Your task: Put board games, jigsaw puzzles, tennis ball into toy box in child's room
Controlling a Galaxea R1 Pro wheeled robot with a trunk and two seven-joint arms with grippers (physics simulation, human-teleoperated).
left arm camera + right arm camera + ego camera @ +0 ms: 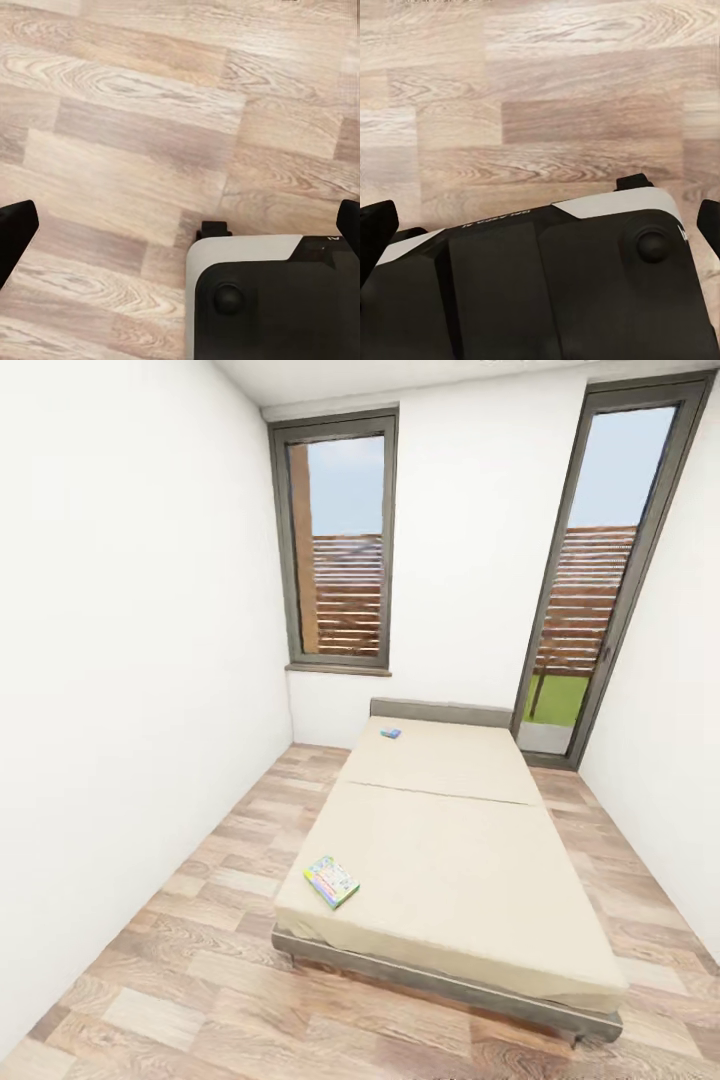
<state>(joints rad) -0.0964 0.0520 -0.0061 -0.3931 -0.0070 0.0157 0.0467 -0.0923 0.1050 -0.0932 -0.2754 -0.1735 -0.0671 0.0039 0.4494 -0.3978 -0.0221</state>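
The bed (460,860) fills the middle of the child's room in the head view, its cream mattress crossed by a seam. Two board games lie on it. A green-edged colourful box (331,881) rests near the mattress's front left corner. A small blue box (390,733) sits far back by the grey headboard. My left gripper (180,225) is open over the wood floor, its black fingertips (15,232) wide apart with nothing between them. My right gripper (540,229) is open too, above my dark base (562,292). The table, toy box, jigsaw puzzles and tennis ball are out of view.
White walls close in on both sides. A tall window (340,540) and a glass door (590,600) are in the far wall. A strip of plank floor (200,900) runs along the bed's left side, with a narrower strip on its right.
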